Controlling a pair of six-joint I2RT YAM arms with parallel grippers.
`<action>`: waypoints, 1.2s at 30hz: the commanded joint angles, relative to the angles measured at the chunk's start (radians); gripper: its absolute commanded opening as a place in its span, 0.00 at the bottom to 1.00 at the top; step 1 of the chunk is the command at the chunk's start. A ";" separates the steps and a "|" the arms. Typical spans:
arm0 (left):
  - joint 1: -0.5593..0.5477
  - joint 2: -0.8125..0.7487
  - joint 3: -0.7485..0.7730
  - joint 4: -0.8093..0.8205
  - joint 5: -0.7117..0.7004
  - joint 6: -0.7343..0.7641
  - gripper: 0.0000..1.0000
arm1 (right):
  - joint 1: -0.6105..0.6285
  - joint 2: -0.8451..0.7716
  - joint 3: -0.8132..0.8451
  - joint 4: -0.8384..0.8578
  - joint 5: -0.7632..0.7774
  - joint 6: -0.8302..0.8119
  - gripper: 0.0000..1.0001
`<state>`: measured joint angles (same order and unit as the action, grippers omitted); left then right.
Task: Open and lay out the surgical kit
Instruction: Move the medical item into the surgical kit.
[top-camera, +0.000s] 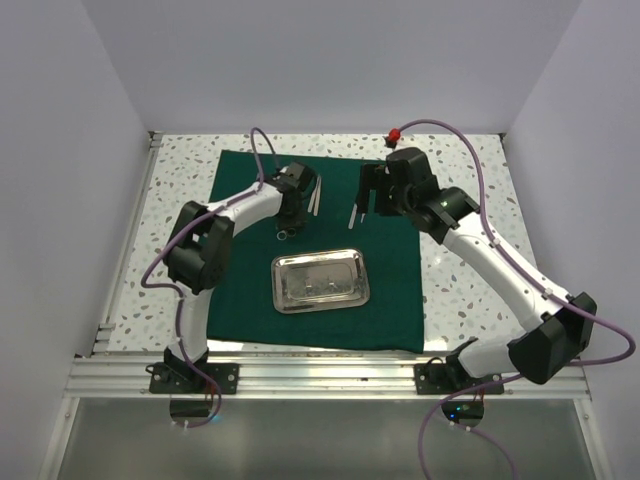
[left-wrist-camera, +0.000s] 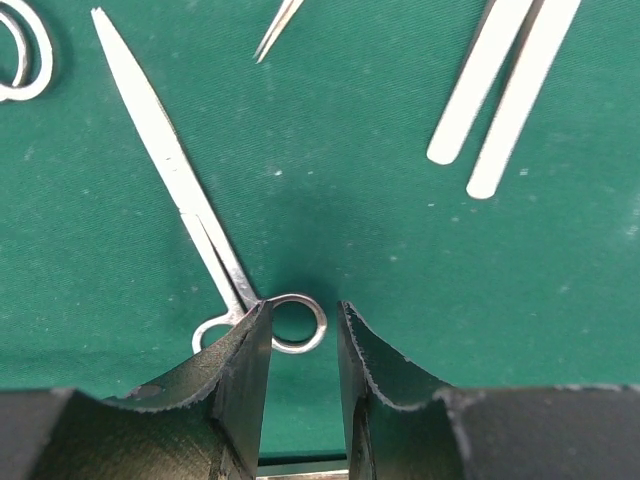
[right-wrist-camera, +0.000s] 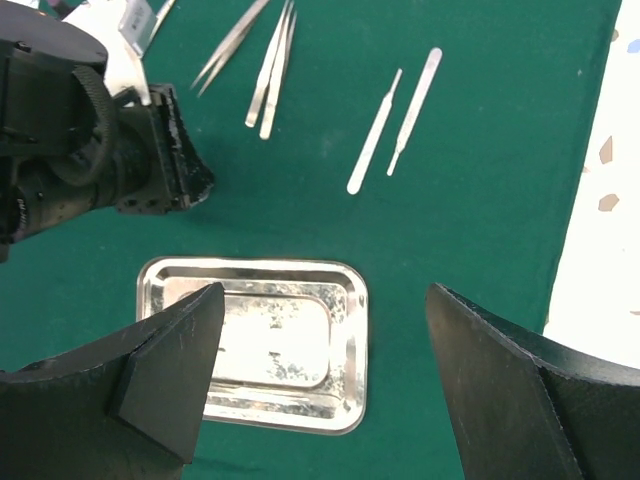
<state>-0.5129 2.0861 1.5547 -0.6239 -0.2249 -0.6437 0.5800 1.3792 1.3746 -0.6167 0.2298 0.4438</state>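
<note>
The dark green cloth wrap lies spread flat mid-frame on the speckled desk; the steel tray sits on its lower centre; the left end effector is low over the cloth, fingers narrowly parted astride one ring of the scissors, released; tweezers lie at upper right; the right end effector hangs spread wide above the tray.
</note>
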 joint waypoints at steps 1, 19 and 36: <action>0.019 -0.001 -0.034 -0.004 -0.028 -0.027 0.36 | -0.011 -0.039 -0.008 -0.017 0.013 -0.020 0.85; 0.178 -0.012 -0.127 0.047 -0.051 0.048 0.34 | -0.048 -0.057 -0.039 -0.045 0.009 -0.047 0.85; 0.290 0.219 0.318 -0.065 -0.062 0.154 0.34 | -0.049 -0.069 -0.048 -0.071 0.016 -0.042 0.85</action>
<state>-0.2420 2.2478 1.7767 -0.6537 -0.2665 -0.5266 0.5354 1.3502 1.3231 -0.6758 0.2268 0.4171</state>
